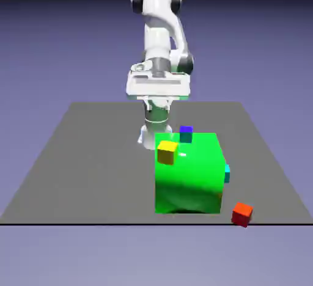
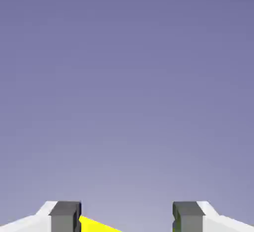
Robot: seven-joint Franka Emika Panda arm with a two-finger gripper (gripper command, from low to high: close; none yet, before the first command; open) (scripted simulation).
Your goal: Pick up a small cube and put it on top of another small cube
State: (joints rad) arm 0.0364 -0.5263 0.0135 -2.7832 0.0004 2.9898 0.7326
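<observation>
Grey metal tips mark the end of the open gripper [image 2: 127, 217], parted widely, with nothing gripped between them. From where I stand, it hangs from the white arm [image 1: 157, 31], facing my way. In the hand view, a bright yellow wedge shows at the bottom edge, beside the inner face of the left-hand tip.

Lower than the hand in the exterior view, and a little to the right, is the yellow cube [image 1: 167, 153]: vivid yellow on top, orange-shaded on its sides, sharp-cornered. It shows against the upper left corner of the big green block [image 1: 189, 181]; I can't tell whether they touch. Next comes a small blue-topped cube [image 1: 186, 134], at the block's far edge, below and right of the hand.

Farther right and lower from the hand, the cyan cube [image 1: 227, 173] peeks past the block's right side, bright turquoise, mostly hidden. Farthest right of the hand, and lowest, sits a tilted-looking red cube [image 1: 242, 214], near the front edge of the dark grey table [image 1: 92, 168].
</observation>
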